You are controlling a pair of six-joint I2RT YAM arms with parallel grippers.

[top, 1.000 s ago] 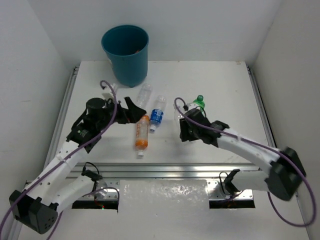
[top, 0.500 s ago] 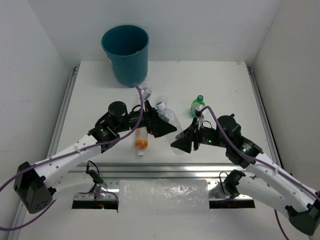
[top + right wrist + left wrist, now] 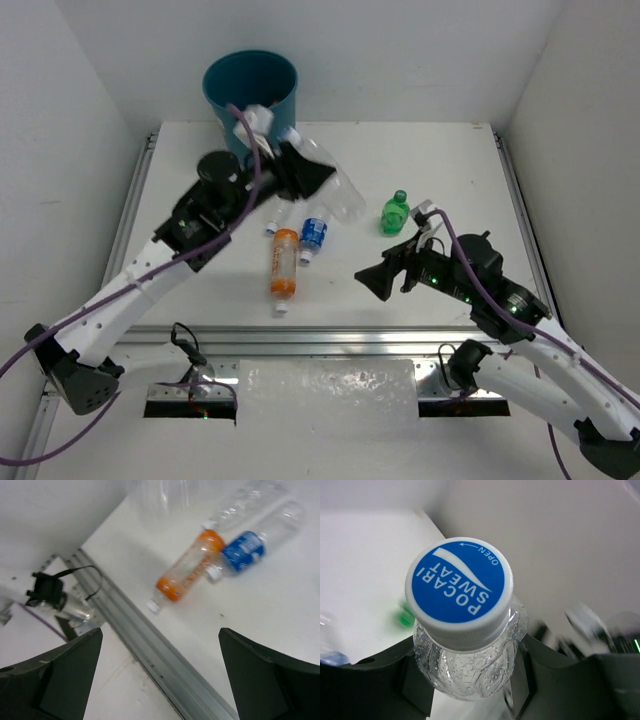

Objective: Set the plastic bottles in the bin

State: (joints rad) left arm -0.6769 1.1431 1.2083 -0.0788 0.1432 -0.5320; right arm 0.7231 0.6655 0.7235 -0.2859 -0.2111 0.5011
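Observation:
My left gripper (image 3: 310, 177) is shut on a clear bottle (image 3: 345, 200) and holds it in the air just right of the teal bin (image 3: 250, 95). In the left wrist view the bottle's blue cap (image 3: 459, 582) faces the camera, with the upper body squeezed between the fingers of the left gripper (image 3: 467, 680). On the table lie an orange-labelled bottle (image 3: 283, 265), a blue-labelled bottle (image 3: 314, 232) and a short green bottle (image 3: 396, 212). My right gripper (image 3: 375, 281) hangs open and empty over the near middle of the table, right of the orange-labelled bottle (image 3: 192, 570).
Another clear bottle (image 3: 279, 217) lies partly hidden under the left arm. A metal rail (image 3: 150, 645) runs along the table's near edge, with cables and clamps below it. White walls close in the left, back and right sides.
The left gripper has shut on the clear bottle and carried it up and back toward the bin. The right gripper has opened, let the bottle go and risen.

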